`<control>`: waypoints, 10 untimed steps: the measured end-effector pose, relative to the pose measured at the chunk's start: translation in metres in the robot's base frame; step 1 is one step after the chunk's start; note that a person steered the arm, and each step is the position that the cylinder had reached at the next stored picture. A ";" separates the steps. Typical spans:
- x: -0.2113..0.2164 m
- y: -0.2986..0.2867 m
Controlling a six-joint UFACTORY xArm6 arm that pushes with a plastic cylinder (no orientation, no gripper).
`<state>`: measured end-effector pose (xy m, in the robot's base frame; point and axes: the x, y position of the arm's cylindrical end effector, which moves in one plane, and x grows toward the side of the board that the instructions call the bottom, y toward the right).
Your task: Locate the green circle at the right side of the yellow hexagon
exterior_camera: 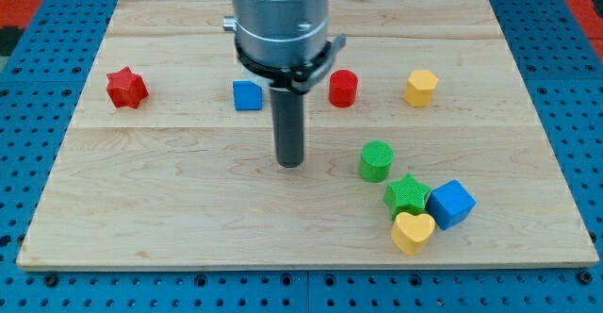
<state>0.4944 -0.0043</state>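
Note:
The green circle (376, 160) stands right of the board's middle, low down. The yellow hexagon (421, 88) stands above it and a little to the right, near the view's upper right. My tip (289, 164) rests on the board to the left of the green circle, with a gap between them. The tip is below and between the blue cube and the red cylinder.
A red star (125, 88) is at the left. A small blue cube (247, 95) and a red cylinder (343, 88) flank the rod. A green star (407, 195), a blue cube (450, 203) and a yellow heart (412, 231) cluster at the lower right on the wooden board (170, 200).

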 end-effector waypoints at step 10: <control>-0.077 0.206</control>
